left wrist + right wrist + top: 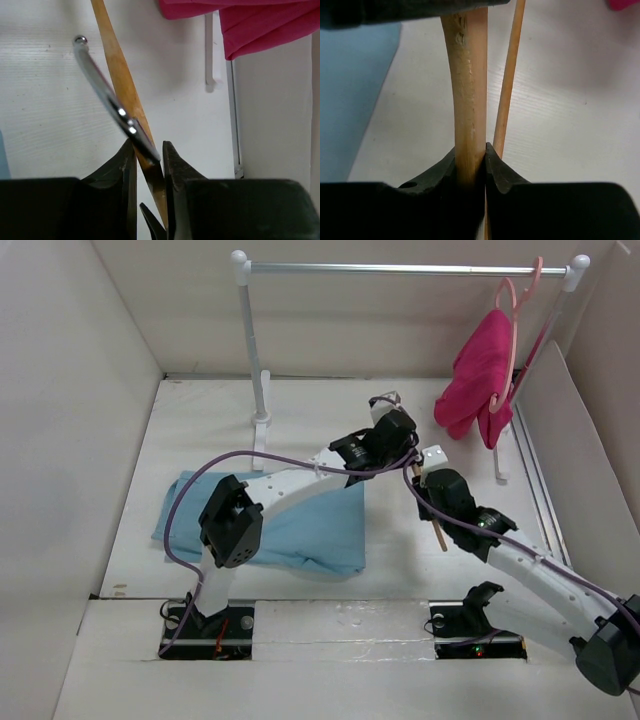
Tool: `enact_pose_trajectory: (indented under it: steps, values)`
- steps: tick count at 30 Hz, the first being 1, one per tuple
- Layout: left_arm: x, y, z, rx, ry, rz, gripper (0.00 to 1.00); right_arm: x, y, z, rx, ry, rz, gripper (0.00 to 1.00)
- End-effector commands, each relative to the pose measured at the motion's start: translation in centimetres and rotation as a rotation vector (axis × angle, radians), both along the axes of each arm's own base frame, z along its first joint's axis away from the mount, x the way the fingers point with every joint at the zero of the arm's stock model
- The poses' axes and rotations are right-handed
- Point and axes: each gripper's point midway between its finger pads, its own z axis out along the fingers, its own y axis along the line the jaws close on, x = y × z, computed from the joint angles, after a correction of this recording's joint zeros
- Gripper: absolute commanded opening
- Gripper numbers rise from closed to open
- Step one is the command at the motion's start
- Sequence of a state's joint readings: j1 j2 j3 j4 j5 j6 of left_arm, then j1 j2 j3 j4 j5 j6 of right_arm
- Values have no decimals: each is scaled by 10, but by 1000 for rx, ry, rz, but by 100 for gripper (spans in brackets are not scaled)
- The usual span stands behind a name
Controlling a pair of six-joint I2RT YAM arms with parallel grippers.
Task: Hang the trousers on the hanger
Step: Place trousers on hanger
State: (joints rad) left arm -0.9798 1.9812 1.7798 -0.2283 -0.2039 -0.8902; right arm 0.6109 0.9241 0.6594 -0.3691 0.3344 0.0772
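While both sets of my fingers share hanger, step in hand is readying it for cloth. Left fingers: clamped at base of metal hook. Right fingers: clamped on wooden arm, thin lower bar just beside. Hanger sits just off right edge of trousers. Trousers lie folded flat on worktop, untouched. My judgement: let one side hold alone, bar level and low beside trousers' right edge; freed fingers pinch one leg end and feed it over bar. Risk: hanger twists when one grip lets go.
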Motion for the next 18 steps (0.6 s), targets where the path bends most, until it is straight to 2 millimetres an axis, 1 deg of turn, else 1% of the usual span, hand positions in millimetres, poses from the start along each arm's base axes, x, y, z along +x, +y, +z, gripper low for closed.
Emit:
enact_pose_trajectory:
  steps: [1,2,3,4,5,6,7,8,9,10,11,12,13,14,15,16,17,18]
  values:
    - [-4,8,7,-11,-39,-24,0,-11,9,-1,51,14,12,22]
    - [-6,10,4,-12,-34,-24,0,-14,11,-2,62,22,28,30]
    - [-9,13,8,-24,-33,-26,0,-18,13,-4,72,29,47,47]
    - [-13,16,-3,-21,-19,-27,0,-21,16,0,96,21,68,56]
    - [-16,18,-4,-30,-13,-35,0,-27,22,1,124,43,110,63]
    - [-20,21,1,-45,-16,-37,0,-31,25,3,139,48,134,71]
    - [-25,26,-9,-41,-1,-38,0,-35,28,8,154,45,164,72]
    - [-28,28,-11,-47,4,-42,0,-41,30,13,177,52,194,73]
    - [-35,37,-15,-48,9,-41,0,-43,29,16,184,50,205,73]
    - [-36,39,-14,-66,3,-38,0,-44,29,20,187,44,226,73]
    - [-39,46,-17,-66,10,-22,0,-47,31,25,203,33,253,72]
    - [-40,50,-6,-101,-9,-13,0,-48,33,26,217,36,277,67]
    - [-44,56,-19,-97,-2,-4,0,-47,35,25,214,31,305,62]
    - [-44,62,-21,-100,-7,16,0,-47,42,17,231,43,341,50]
    - [-49,70,-30,-101,11,29,0,-43,42,10,239,54,340,19]
    - [-48,71,-31,-109,7,40,0,-42,45,5,255,65,355,7]
    - [-48,74,-33,-108,8,48,0,-39,59,4,304,50,416,0]
    - [-49,75,-39,-100,16,53,0,-35,65,-8,319,84,432,0]
